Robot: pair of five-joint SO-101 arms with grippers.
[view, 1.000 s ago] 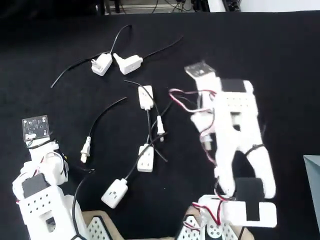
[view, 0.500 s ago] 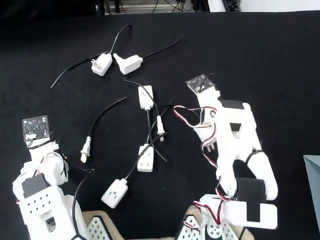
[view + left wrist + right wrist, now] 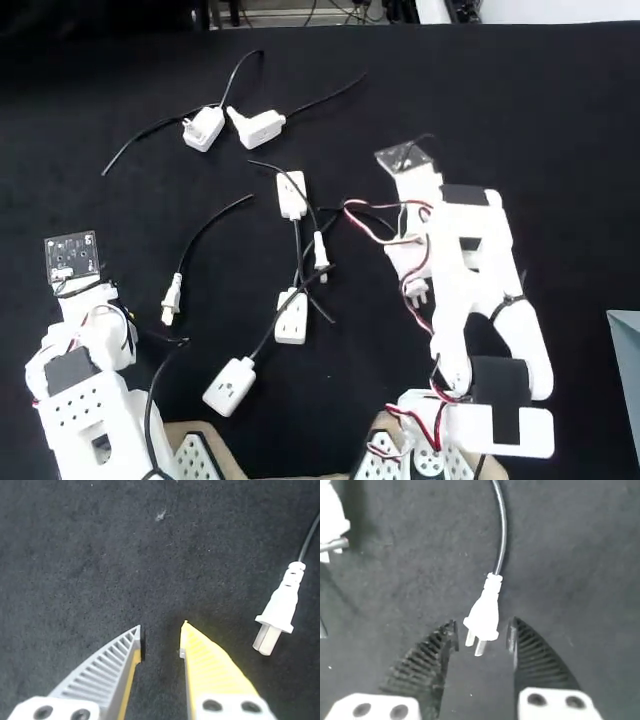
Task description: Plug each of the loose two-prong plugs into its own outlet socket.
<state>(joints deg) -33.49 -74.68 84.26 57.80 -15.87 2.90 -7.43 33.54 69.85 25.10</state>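
A white two-prong plug [image 3: 483, 614] lies on the black cloth between the black fingers of my right gripper [image 3: 482, 625]. The gripper is open, and the plug's prongs point back toward the wrist while its black cord runs away. The right arm [image 3: 465, 260] hangs over the table right of centre. My left gripper [image 3: 162, 626] is open over bare cloth, with one grey and one yellow finger. Another white plug [image 3: 277, 611] lies beside it, which is the plug [image 3: 170, 300] near the left arm [image 3: 75, 370]. A third plug [image 3: 320, 250] lies mid-table among crossed cords.
Three white outlet sockets lie mid-table: one [image 3: 290, 193] farther back, one [image 3: 291, 315] nearer, one [image 3: 230, 385] by the front edge. Two white adapter blocks [image 3: 203, 128] [image 3: 257, 125] sit at the back left. Another plug's edge [image 3: 331, 517] borders the right wrist view.
The right arm's wrist has drawn back slightly toward its base and turned a little. The left arm and the things on the table have not moved, apart from the cord beside the right arm.
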